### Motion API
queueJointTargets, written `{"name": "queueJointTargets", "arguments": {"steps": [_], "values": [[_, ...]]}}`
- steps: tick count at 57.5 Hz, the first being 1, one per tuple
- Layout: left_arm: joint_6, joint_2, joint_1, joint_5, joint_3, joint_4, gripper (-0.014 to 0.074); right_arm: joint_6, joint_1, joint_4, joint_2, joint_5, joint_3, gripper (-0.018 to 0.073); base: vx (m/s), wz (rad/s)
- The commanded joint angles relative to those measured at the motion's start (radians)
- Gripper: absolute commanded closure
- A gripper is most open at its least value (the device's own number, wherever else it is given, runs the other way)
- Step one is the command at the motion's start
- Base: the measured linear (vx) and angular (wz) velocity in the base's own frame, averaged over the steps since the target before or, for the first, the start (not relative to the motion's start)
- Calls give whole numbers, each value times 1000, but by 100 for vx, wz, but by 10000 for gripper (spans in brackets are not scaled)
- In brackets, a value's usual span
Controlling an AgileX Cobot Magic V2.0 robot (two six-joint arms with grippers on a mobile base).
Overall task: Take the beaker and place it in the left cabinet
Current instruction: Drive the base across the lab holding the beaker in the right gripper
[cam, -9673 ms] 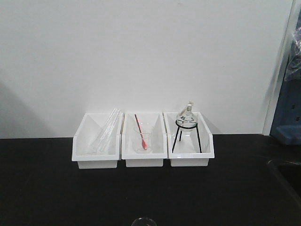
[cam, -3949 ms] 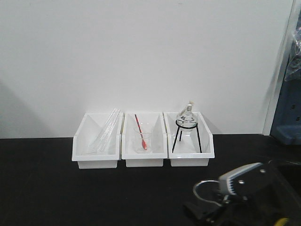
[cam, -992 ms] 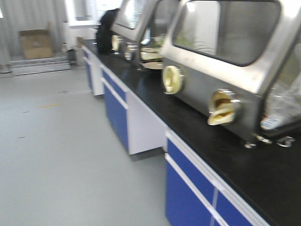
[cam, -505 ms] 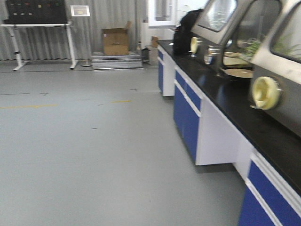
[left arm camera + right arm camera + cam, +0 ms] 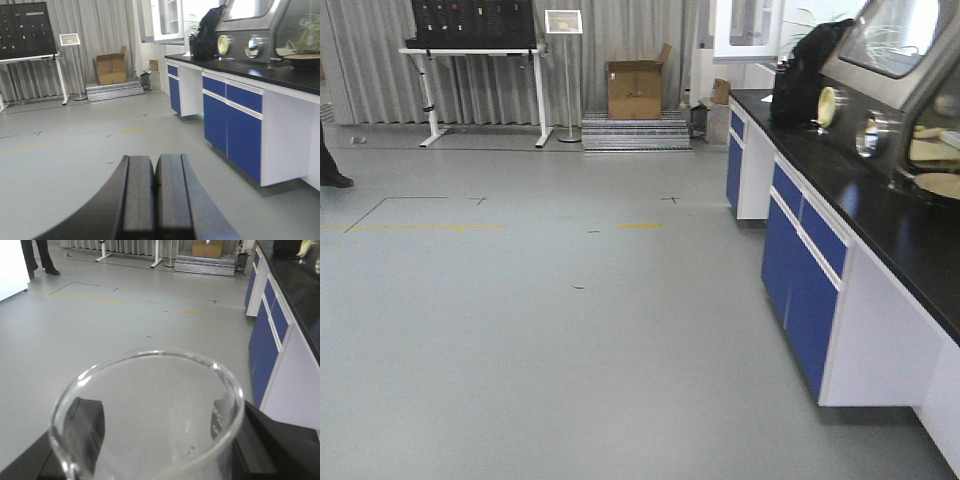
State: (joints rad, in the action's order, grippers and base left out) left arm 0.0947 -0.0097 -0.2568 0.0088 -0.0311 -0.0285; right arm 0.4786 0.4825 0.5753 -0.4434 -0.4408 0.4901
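Grey floor [image 5: 520,330], cardboard box [image 5: 635,92] and blue-fronted bench [image 5: 800,270] lie beyond the beaker [image 5: 150,405].

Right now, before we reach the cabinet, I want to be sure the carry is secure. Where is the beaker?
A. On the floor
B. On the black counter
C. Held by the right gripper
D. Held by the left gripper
C: the right wrist view shows the beaker upright with the right gripper closed on it from both sides. The left gripper is shut with nothing in it.
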Motion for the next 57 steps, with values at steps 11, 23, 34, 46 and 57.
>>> {"name": "queueJointTargets", "arguments": {"steps": [11, 23, 34, 46, 57], "values": [[-3, -19, -4, -84, -16, -8, 595, -5, -3, 34, -7, 70, 28, 564, 56, 20], [-3, -19, -4, -84, -16, -8, 595, -5, -3, 34, -7, 70, 28, 564, 61, 23], [-3, -19, -4, -84, -16, -8, 595, -5, -3, 34, -7, 66, 28, 564, 64, 17], [-3, -19, -4, -84, -16, -8, 595, -5, -3, 34, -7, 66, 28, 564, 67, 6], [-3, -19, -4, -84, -16, -8, 595, -5, -3, 31, -9, 66, 28, 564, 70, -4]]}}
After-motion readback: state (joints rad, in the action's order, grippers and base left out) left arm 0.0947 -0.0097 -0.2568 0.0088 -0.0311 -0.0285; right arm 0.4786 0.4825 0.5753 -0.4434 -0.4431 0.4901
